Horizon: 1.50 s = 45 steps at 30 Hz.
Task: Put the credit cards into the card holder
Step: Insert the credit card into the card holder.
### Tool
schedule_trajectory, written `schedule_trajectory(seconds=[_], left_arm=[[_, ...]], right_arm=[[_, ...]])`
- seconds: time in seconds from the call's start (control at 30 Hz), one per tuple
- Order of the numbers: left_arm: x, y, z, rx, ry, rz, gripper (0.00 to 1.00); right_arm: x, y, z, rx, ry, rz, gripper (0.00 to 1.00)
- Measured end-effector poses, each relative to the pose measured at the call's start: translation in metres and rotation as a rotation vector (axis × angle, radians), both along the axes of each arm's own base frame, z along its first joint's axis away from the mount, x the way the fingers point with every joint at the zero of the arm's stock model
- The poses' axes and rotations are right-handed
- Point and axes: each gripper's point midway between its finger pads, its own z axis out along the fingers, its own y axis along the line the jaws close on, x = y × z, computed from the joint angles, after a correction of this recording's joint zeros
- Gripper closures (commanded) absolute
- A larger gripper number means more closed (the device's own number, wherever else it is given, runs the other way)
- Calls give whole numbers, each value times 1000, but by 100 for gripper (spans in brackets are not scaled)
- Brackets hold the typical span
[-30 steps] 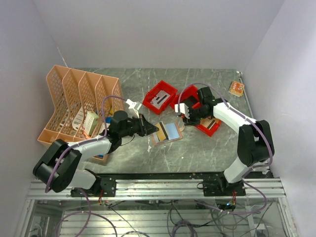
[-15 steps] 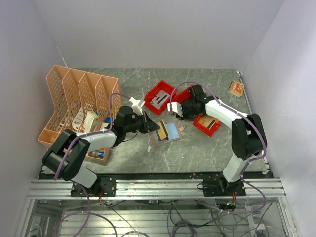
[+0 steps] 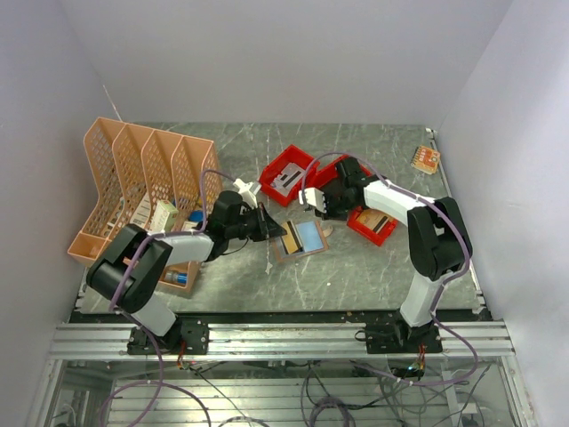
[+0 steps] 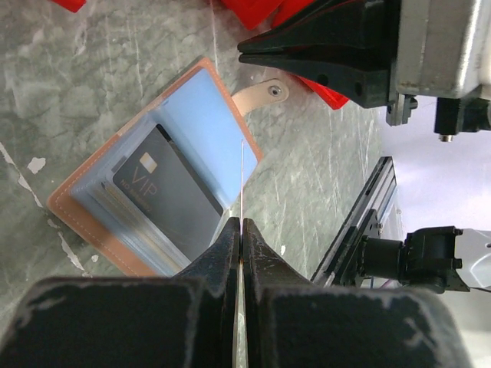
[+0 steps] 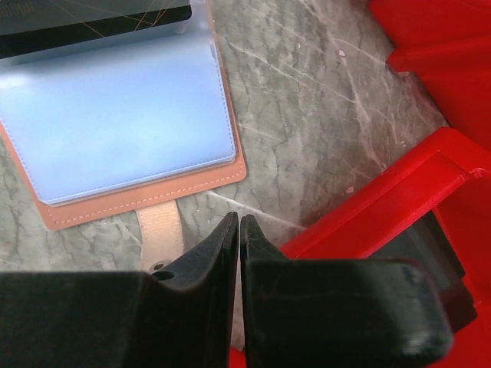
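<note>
As it lies open, tan card holder (image 4: 203, 115) shows blue inside.

grey marble tabletop (image 3: 373, 267) (white-veined) boxed in by 3 pale walls (image 3: 267, 53).

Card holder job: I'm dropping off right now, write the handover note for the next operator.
Left gripper: shut on a thin card, edge-on over the open card holder.
Right gripper: shut, nothing seen in it, at the holder's strap, beside a red bin.
Done: a dark VIP card lies in the holder.
Left: slide the held card into a pocket, release, check for other loose cards.
</note>
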Motion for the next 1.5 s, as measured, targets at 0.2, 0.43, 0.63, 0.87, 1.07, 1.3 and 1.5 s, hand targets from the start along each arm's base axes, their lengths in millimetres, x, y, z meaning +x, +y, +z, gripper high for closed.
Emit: schedule_trajectory(seconds=[0.2,0.43,0.63,0.87,1.07,1.3,1.5], left_arm=[[1,0,-7,0,35,16,93],[2,-1,-15,-26,61,34,93],[3,-1,-25,-23,94,50,93],[6,-1,-33,-20,106,67,93],[7,-2,-42,-21,132,76,93],[7,-1,-45,-14,144,84,93],[7,1,-48,-2,153,96,93]], right_arm=[[-2,1,-8,-5,12,5,95],[-12,9,-16,-14,37,32,96],[-15,11,-18,-16,43,39,96],[-16,13,-18,-9,46,43,96],[-18,14,-18,-7,48,46,96],[-18,15,-18,-5,51,45,96],[-19,15,-18,-4,54,45,96]])
